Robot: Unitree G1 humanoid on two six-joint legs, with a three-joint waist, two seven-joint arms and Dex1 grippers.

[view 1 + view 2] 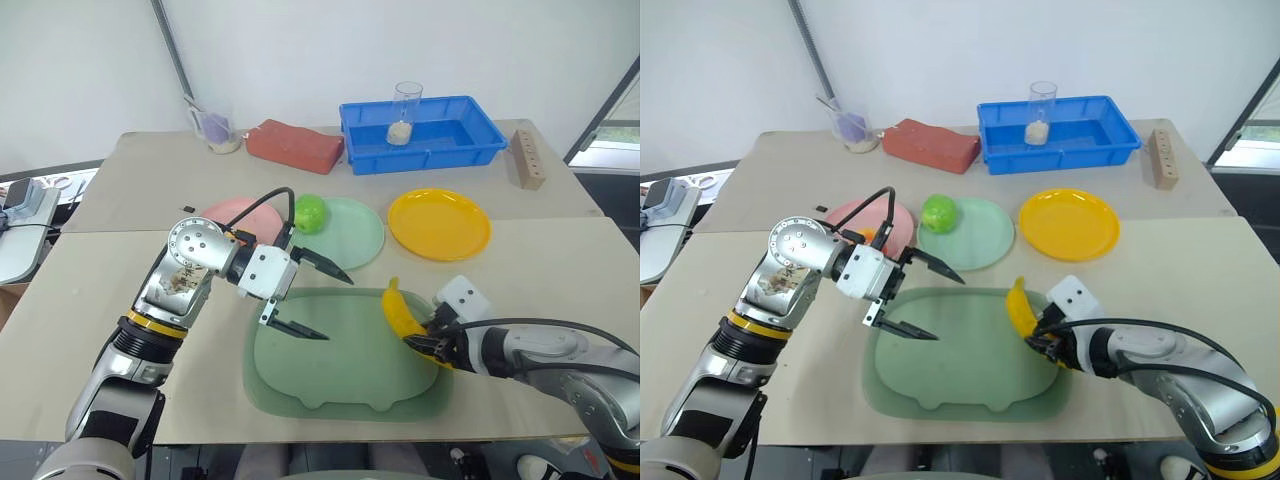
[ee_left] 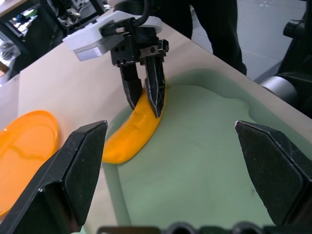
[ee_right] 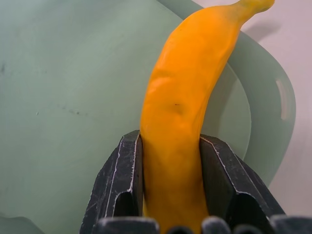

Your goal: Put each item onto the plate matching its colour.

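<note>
Right pincer [image 1: 420,340] grips banana [image 1: 398,312] at tray [image 1: 330,385] edge | left pincer [image 1: 312,297] agape

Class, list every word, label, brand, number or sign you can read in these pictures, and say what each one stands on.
None can be read.
The banana, green apple, yellow plate, blue bin, red block and green tray bear no print that shows.
Any marks on the left arm's silver housing are too blurred to read.
</note>
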